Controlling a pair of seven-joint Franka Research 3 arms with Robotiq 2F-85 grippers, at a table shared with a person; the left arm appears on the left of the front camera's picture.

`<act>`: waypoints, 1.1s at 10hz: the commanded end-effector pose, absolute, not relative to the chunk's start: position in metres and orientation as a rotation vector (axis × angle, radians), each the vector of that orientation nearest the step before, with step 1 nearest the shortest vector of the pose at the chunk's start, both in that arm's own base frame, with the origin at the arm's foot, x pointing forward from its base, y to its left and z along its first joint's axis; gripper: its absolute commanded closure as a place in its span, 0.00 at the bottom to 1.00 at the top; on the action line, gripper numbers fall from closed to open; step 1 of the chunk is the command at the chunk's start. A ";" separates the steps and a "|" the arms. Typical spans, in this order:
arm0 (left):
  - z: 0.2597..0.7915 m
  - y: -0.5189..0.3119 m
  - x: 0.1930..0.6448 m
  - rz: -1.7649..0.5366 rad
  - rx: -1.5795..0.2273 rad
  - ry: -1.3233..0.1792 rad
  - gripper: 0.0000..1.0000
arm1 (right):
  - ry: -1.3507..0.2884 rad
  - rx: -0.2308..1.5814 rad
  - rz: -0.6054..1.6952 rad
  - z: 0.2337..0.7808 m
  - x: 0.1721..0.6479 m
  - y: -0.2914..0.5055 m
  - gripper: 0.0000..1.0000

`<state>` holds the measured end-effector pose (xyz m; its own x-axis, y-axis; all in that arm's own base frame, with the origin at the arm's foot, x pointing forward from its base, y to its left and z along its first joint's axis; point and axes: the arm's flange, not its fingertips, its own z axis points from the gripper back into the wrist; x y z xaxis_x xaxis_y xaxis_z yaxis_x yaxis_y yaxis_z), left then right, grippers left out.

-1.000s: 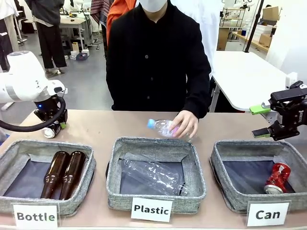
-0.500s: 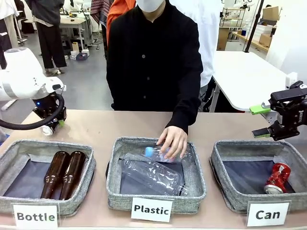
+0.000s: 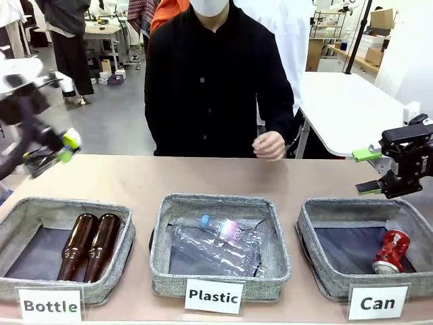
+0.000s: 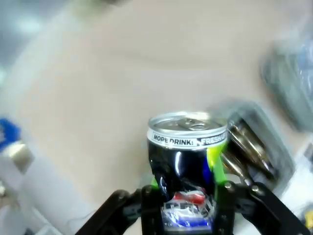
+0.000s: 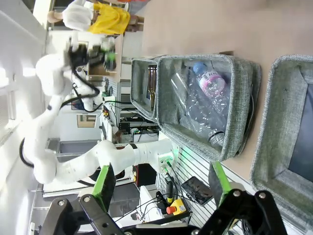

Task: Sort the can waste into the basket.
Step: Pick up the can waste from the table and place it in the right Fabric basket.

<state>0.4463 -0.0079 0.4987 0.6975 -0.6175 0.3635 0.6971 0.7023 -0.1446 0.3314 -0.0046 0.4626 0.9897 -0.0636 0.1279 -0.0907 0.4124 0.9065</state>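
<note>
red can [image 3: 391, 252] in can basket [image 3: 318, 271], black can [image 4: 188, 169] in left hand [image 4: 188, 196]

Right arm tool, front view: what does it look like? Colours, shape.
The right tool is a black, angular two-finger unit with bright green pads on the fingertips. White lettering, too small to read, marks its black body. The right wrist view shows the same black linkages and green pads.

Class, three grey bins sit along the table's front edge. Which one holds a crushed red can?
The basket labelled "Can", at the robot's right, has the red can lying in it. The middle bin holds clear plastic bottles; the left bin holds brown glass bottles.
</note>
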 end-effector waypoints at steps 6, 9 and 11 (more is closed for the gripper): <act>0.487 0.023 0.364 -1.041 -0.366 -0.271 1.00 | -0.169 1.144 0.022 0.461 0.330 -0.003 0.00; 0.481 -0.021 0.345 -0.974 -0.316 -0.326 0.58 | -0.169 1.144 0.022 0.461 0.330 -0.003 0.00; 0.515 -0.150 0.337 -0.945 -0.424 -0.467 0.58 | -0.199 0.924 0.046 0.502 0.316 -0.013 0.00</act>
